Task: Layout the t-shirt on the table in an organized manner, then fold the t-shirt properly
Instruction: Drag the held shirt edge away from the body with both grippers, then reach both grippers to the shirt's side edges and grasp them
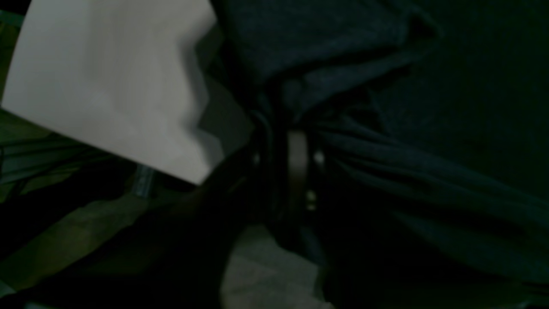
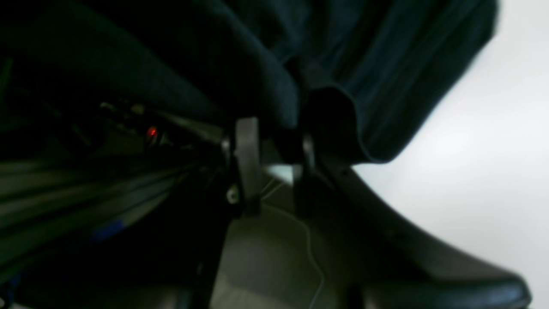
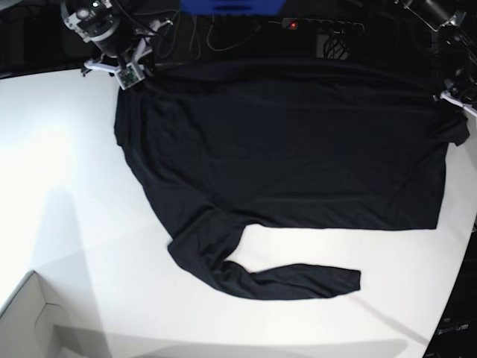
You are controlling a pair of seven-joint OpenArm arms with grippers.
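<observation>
Two grippers pinch the t-shirt corners.

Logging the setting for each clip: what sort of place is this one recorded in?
Probably a robotics lab or test bench, not a home. A black t-shirt lies spread on a large bare white table, cables and a power strip with a lit red switch run behind it, and a pale cardboard box sits at one corner.

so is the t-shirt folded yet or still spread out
Spread out, not folded: the t-shirt lies open in one flat layer on the table, its body wide and one long sleeve bent across below it.
</observation>
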